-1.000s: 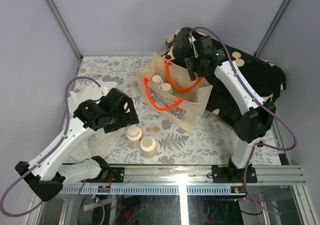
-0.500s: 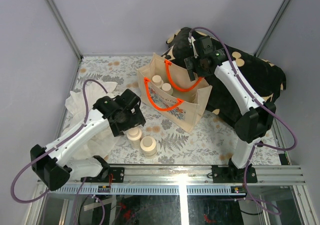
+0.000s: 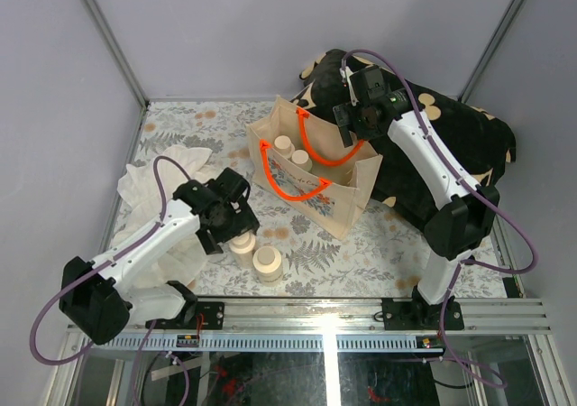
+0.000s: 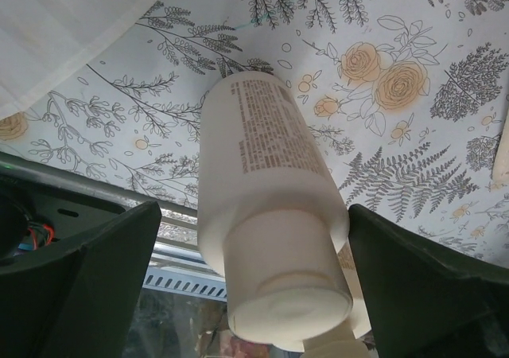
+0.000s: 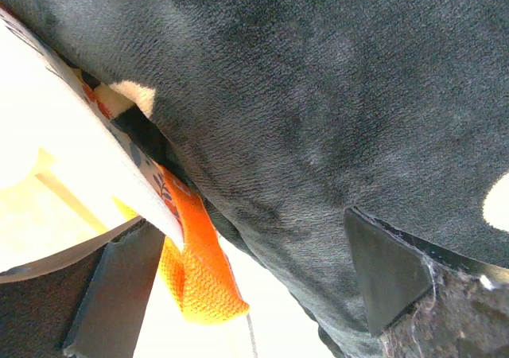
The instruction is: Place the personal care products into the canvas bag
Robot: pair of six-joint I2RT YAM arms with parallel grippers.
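Two cream bottles stand on the floral mat: one (image 3: 242, 242) under my left gripper (image 3: 233, 226), the other (image 3: 267, 263) just right of it. In the left wrist view the first bottle (image 4: 270, 175) stands upright between my open fingers (image 4: 87, 278), with a gap on the left side only. Two more bottles (image 3: 283, 144) (image 3: 302, 160) stand inside the beige canvas bag (image 3: 329, 203). My right gripper (image 3: 350, 128) hangs open at the bag's rear rim. In the right wrist view the orange handle (image 5: 195, 270) and bag wall (image 5: 87, 167) lie beside its left finger.
A thin white plastic bag (image 3: 144, 182) lies under the left arm and also shows in the left wrist view (image 4: 71, 24). A black cloth with tan marks (image 3: 451, 144) is heaped behind and right of the bag. A metal rail (image 3: 361, 320) runs along the front edge.
My left gripper has come down around the left bottle on the mat. The right arm has not moved.
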